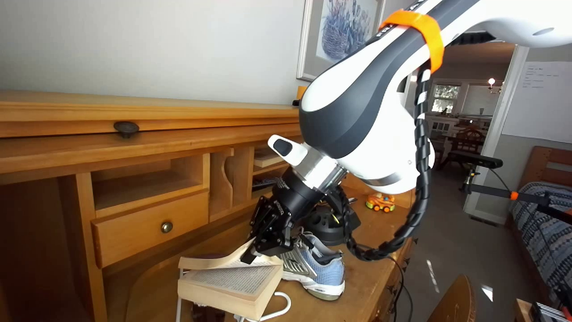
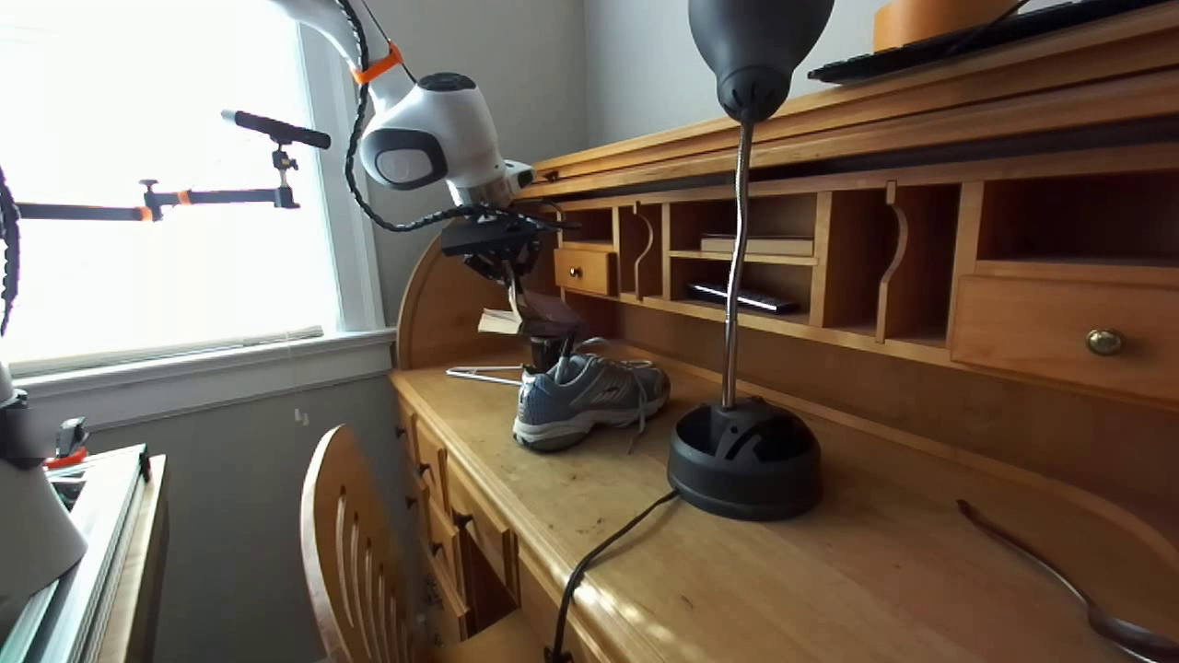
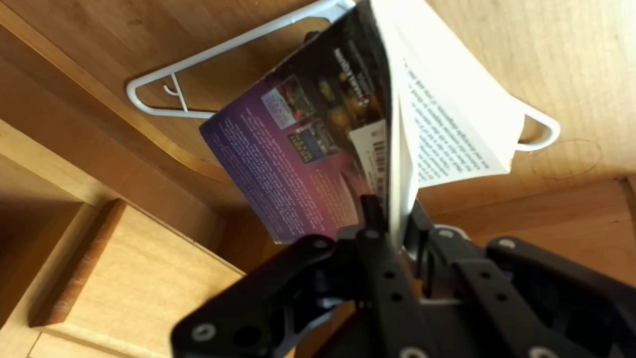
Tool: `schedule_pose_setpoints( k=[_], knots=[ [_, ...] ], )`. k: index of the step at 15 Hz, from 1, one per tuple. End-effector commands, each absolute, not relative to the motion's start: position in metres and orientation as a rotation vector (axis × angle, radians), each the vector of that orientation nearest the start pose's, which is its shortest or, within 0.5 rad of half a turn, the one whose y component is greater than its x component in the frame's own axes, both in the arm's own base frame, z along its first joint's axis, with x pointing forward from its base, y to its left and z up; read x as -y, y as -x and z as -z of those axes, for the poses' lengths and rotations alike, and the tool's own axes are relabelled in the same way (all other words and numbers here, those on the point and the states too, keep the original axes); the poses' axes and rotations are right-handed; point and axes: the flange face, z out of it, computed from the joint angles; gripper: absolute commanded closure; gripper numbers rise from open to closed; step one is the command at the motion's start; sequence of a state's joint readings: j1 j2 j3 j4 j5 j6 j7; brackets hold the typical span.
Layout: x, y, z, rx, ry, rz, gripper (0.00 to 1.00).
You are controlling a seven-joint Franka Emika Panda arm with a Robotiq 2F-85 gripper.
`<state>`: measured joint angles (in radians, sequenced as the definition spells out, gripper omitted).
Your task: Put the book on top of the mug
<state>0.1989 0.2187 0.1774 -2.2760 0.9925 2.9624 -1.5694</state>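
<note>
On the left in both exterior views, a Harlequin paperback (image 1: 230,288) is flopping open; the tool (image 3: 396,220) is squeezing its back cover and some pages. A dark mug (image 2: 548,353) is standing under the book; I cannot tell if they are touching. Next, a blue-gray sneaker (image 2: 589,396) is sitting on the worktop (image 2: 764,580), then a desk lamp (image 2: 742,474).

Random grey-blue lace-up sneaker (image 2: 589,401) sat near a black round-based lamp (image 2: 744,479) on that honey-brown wooden desk (image 2: 783,580), and yeah, a white plastic hanger (image 3: 223,47) lay there too.
</note>
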Motion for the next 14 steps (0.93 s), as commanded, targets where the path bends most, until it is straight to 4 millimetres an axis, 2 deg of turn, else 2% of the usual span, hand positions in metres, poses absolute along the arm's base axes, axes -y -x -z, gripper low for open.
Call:
schedule_pose_setpoints(
  k=[1,8,14],
  knots=[
    [-0.155,-0.538,-0.286,1.409,2.555,0.856,0.96],
    [-0.175,-0.548,-0.28,1.471,2.515,0.847,0.96],
    [-0.18,-0.556,-0.274,1.538,2.507,0.841,0.96]
  ],
)
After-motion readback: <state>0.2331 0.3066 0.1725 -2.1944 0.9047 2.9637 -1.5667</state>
